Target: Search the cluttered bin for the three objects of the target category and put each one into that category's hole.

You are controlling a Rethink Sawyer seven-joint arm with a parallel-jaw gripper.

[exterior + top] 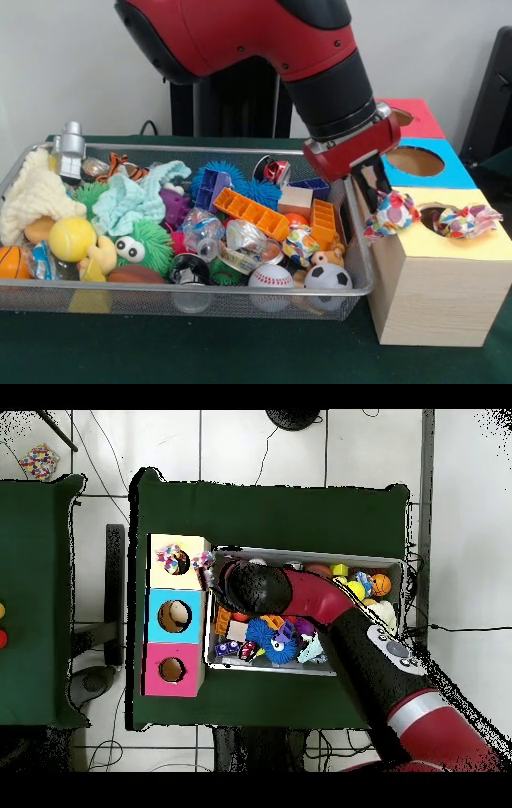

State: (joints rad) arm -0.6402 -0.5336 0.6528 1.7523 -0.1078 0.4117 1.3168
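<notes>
My gripper [381, 202] is shut on a dotted paper wad [392, 214] and holds it just above the left edge of the yellow-topped box [480, 244], right of the wire mesh bin [356, 240]. A second dotted wad [462, 221] sits in the yellow top's hole [432, 214] and sticks out over its rim. What looks like a third dotted wad [300, 244] lies among the toys at the bin's right end. In the overhead view the gripper [210, 566] and held wad [205, 559] are beside the hole [172, 560].
The blue-topped box [448, 172] and the red-topped box [420, 120] stand behind the yellow one. The bin holds a baseball [270, 278], a soccer ball [328, 278], orange blocks [252, 212], a mint cloth [132, 200], a cream cloth [32, 196] and a yellow ball [72, 238].
</notes>
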